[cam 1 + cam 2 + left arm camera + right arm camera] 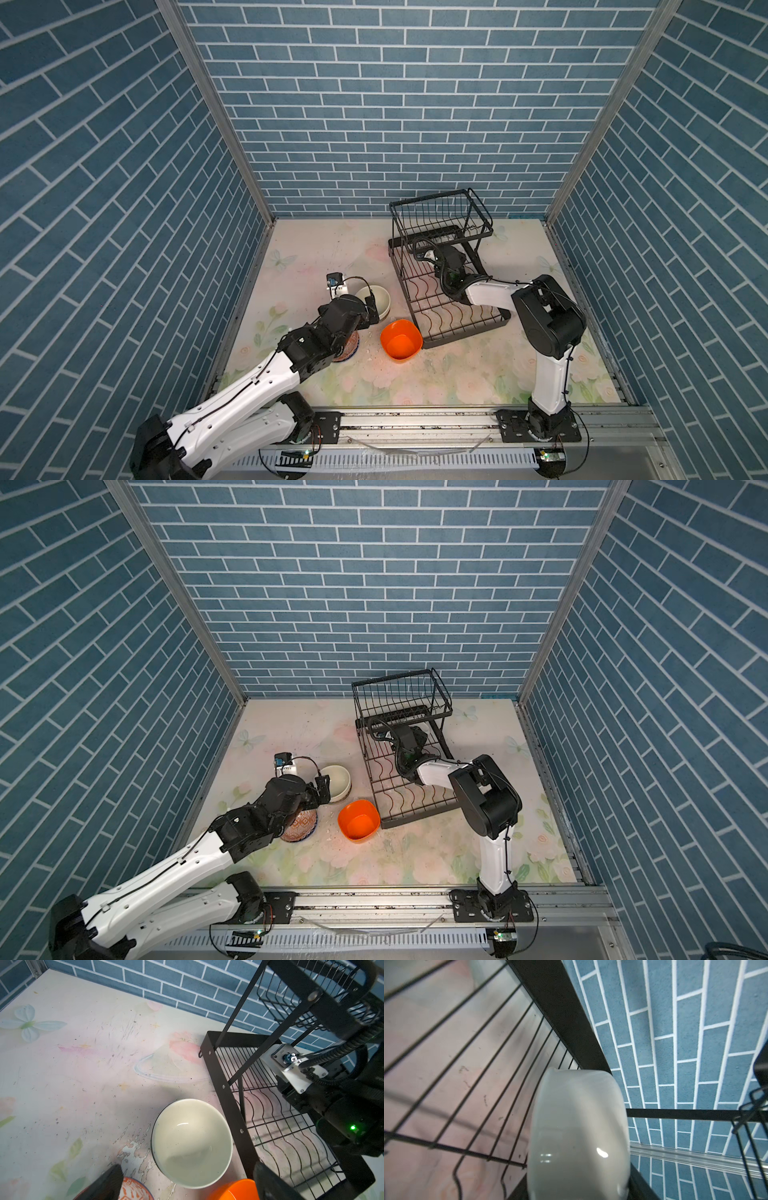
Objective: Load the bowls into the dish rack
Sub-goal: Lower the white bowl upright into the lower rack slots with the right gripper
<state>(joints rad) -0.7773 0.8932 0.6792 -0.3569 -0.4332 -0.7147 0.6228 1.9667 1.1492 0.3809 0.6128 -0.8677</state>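
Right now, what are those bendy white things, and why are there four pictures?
They are two robot arms fixed along a table's front edge. Two pictures look down from above; the other two come from small cameras on each arm's wrist. On the flowery table sit a cream bowl, an orange bowl and a patterned bowl, beside a black wire dish rack. The left arm has its left claw open near the cream bowl. The right arm reaches into the rack, holding a pale bowl on its edge.
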